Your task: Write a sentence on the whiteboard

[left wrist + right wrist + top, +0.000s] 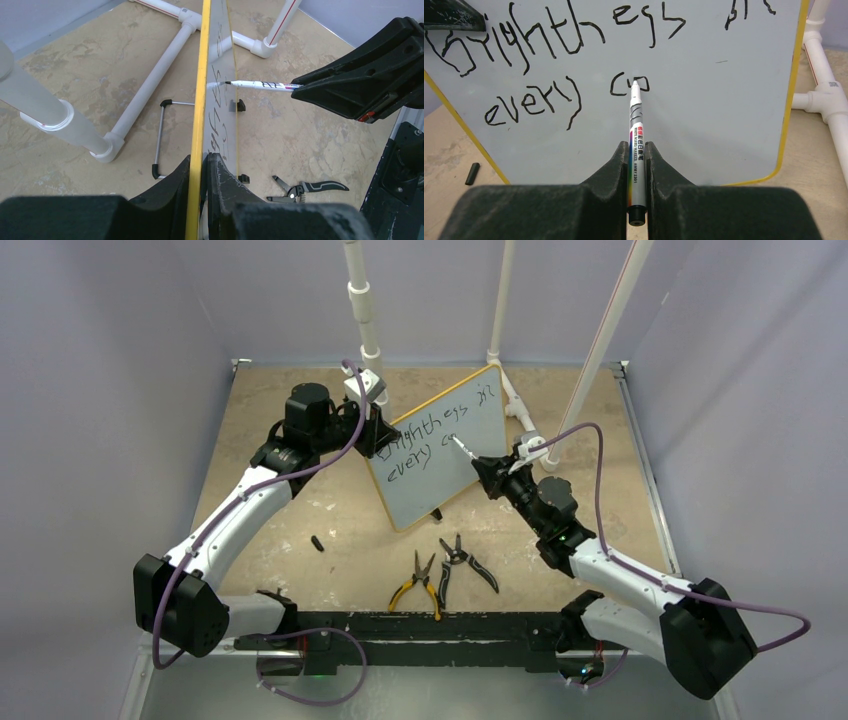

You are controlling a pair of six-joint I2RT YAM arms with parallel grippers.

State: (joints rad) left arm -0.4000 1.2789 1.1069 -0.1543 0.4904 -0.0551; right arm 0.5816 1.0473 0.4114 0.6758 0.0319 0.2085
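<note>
The black two-finger left gripper (202,160) is clamped on the yellow rim of the white rectangular whiteboard (440,488), its white-shelled arm (240,505) stretched out behind it. The black two-finger right gripper (638,150) pinches a slim white marker pen (636,125) that projects straight ahead of it.

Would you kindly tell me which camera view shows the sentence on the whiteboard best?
Right wrist: the sentence faces the camera, large and legible. Top external shows it small and slanted; left wrist sees the whiteboard edge-on, strokes barely readable.
</note>
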